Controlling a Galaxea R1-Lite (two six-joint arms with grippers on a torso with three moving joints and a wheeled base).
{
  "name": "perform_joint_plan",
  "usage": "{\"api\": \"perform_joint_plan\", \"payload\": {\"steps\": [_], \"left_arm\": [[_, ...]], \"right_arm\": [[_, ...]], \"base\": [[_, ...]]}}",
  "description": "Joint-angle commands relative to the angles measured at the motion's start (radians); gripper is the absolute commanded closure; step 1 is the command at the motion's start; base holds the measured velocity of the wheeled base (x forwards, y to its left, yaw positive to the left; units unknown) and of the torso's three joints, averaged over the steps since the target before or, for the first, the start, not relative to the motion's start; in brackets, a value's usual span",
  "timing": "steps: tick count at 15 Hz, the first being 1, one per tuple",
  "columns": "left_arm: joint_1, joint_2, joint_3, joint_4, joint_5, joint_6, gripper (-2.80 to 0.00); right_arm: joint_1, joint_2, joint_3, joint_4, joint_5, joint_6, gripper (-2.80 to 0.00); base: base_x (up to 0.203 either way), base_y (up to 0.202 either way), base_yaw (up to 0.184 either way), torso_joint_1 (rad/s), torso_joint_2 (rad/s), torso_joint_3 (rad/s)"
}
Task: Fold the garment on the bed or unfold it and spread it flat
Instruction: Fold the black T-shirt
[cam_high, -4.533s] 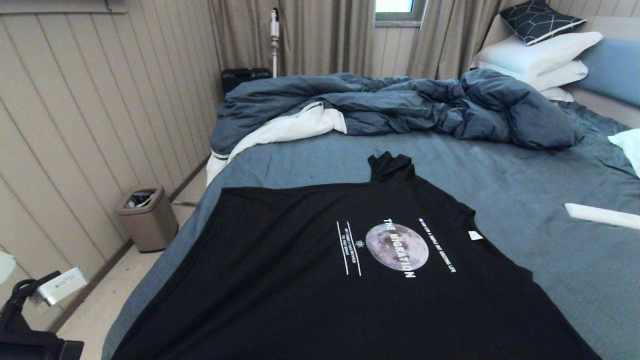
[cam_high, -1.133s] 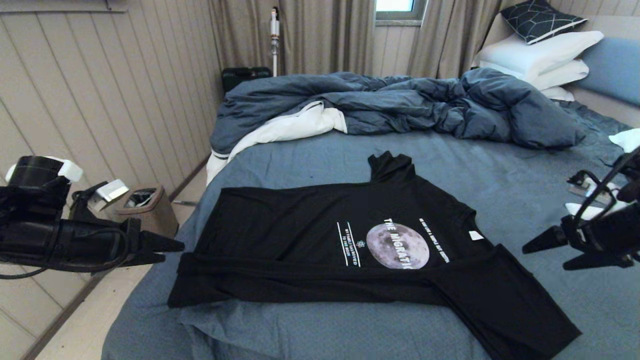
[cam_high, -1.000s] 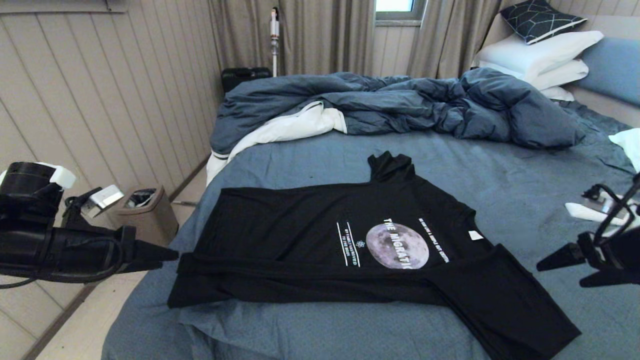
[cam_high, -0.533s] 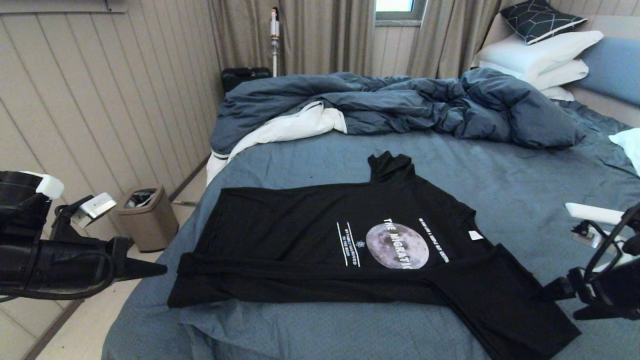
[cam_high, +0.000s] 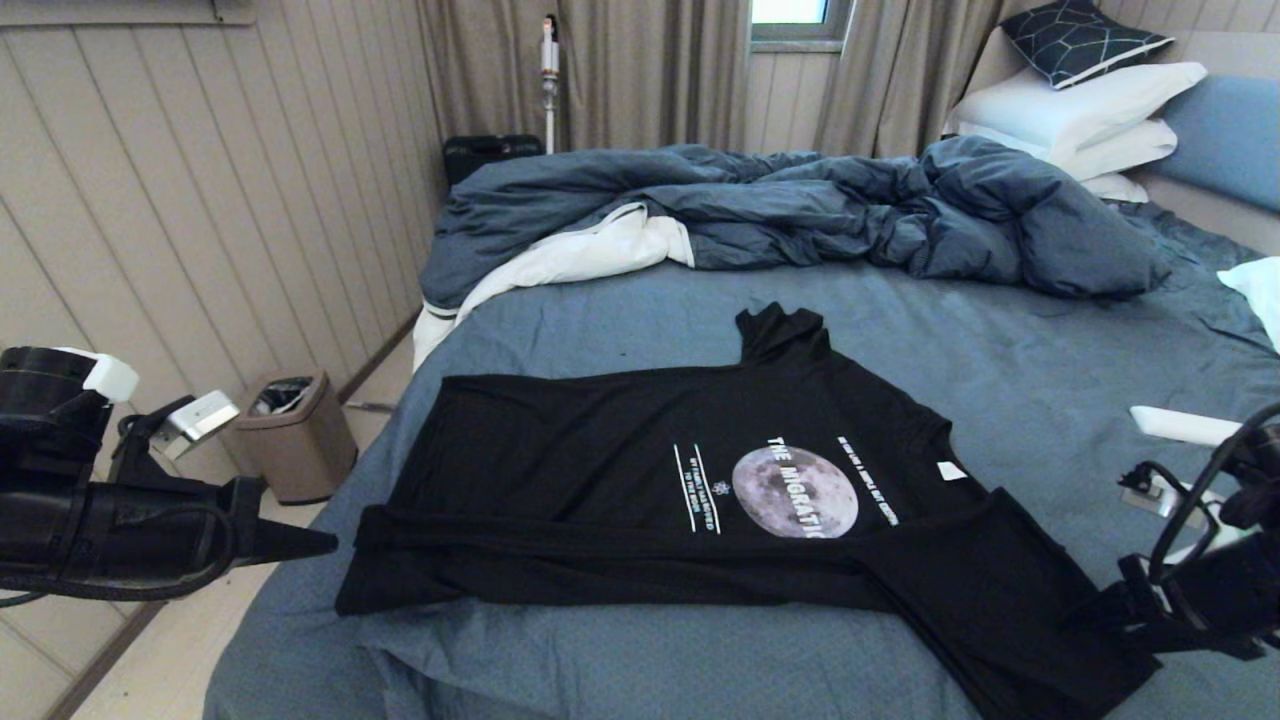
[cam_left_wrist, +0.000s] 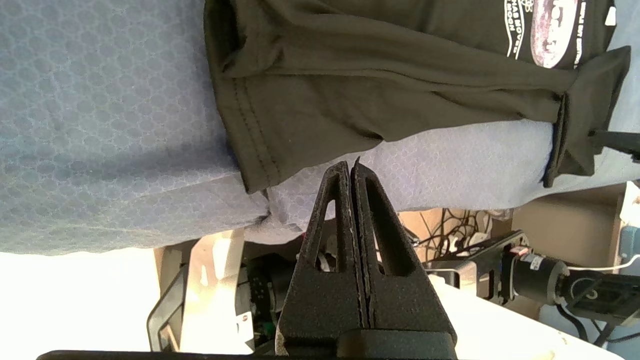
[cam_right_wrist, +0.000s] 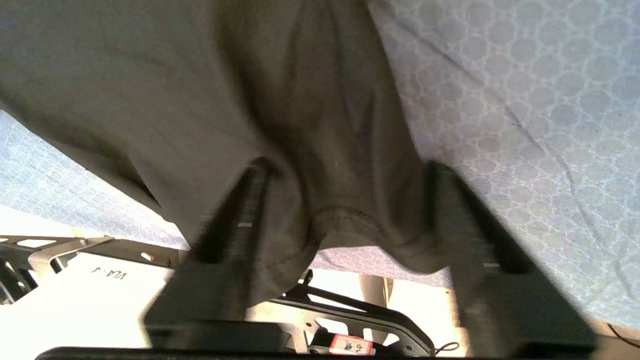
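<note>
One black garment (cam_high: 640, 480) lies partly folded on the bed (cam_high: 1000, 350), its near sleeve corner sitting between the spread fingers of the right gripper (cam_right_wrist: 345, 200), while the left gripper (cam_left_wrist: 351, 167), pressed together and empty, hangs just beside its opposite edge.

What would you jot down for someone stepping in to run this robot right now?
Left gripper: fingers shut, empty, off the bed's left edge beside the T-shirt's left end.
Right gripper: fingers open, astride the sleeve hem at the shirt's near right corner, not clamped.
T-shirt: on the bed, print up, near edge folded over in a band across the front.
Done: first lengthwise fold.
Left: probably grip that sleeve, fold it in, then finish the folding.
</note>
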Motion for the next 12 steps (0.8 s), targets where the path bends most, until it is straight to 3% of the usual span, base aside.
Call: {"api": "perform_joint_plan", "payload": {"steps": [1, 8, 10, 12], "left_arm": [[0.000, 0.010, -0.001, 0.001, -0.004, -0.002, 0.00], [0.000, 0.027, -0.007, 0.003, -0.007, 0.002, 0.00], [-0.001, 0.026, -0.011, 0.004, -0.007, 0.002, 0.00], [0.000, 0.025, -0.016, 0.003, -0.008, 0.001, 0.00]], "right_arm": [[0.001, -0.008, 0.003, 0.007, 0.004, -0.001, 0.00], [-0.002, -0.116, 0.008, 0.028, 0.021, -0.016, 0.00], [-0.002, -0.156, -0.037, 0.030, 0.144, -0.012, 0.00], [0.013, -0.141, -0.111, 0.034, 0.192, 0.006, 0.00]], "base": [[0.000, 0.000, 0.000, 0.000, 0.00, 0.000], [0.000, 0.000, 0.000, 0.000, 0.00, 0.000], [0.000, 0.000, 0.000, 0.000, 0.00, 0.000], [0.000, 0.000, 0.000, 0.000, 0.00, 0.000]]}}
